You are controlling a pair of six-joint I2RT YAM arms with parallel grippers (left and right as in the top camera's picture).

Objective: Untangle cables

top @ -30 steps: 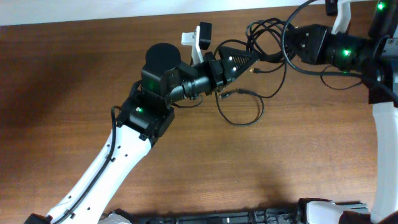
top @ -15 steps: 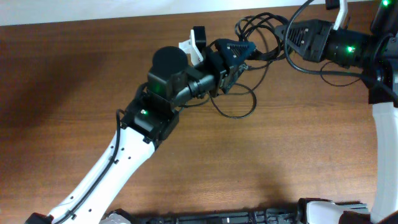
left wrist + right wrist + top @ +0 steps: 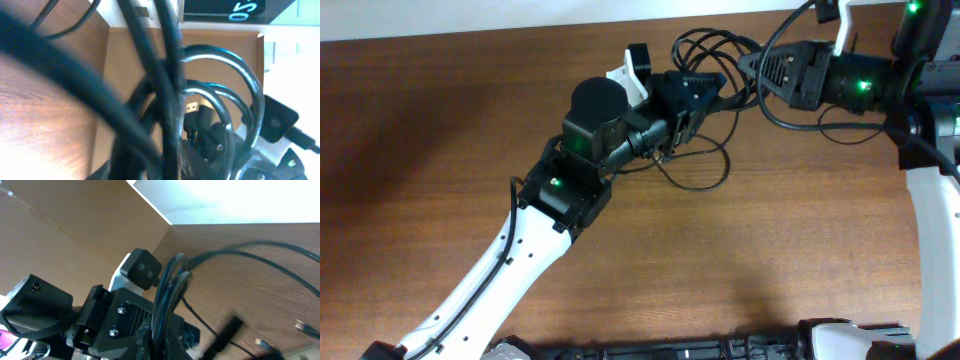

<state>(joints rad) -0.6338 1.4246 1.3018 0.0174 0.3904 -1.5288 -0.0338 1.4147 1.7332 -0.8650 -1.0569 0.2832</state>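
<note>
Several thin black cables [image 3: 708,47] are bunched near the far edge of the counter [image 3: 440,130], right where my two arms meet. The left arm [image 3: 570,185] reaches up from the near left corner, and its jaws are pushed into the left side of the bundle. The right arm [image 3: 850,78] comes in from the right, with its jaws tip-on against the bundle's right side. From overhead I see the cords arc in a few overlapping curves above and between the two sets of jaws. One strand drops out of the knot and lies on the wood as a loop [image 3: 692,188], just on the near side of the left jaws. My left wrist view is almost filled with cables [image 3: 167,100] running top to bottom close to the lens, with more curved strands behind them and a small gold-faced plug [image 3: 191,106] among them. In the right wrist view a tight sheaf of cables [image 3: 167,287] runs down into the left jaws, while two strands fan out to the right over the counter. The strands enter the left jaws, but I cannot tell whether those jaws are clamped on them or only closed partway around them. The right jaws are fully closed, and I cannot tell whether a strand is pinched in them.
</note>
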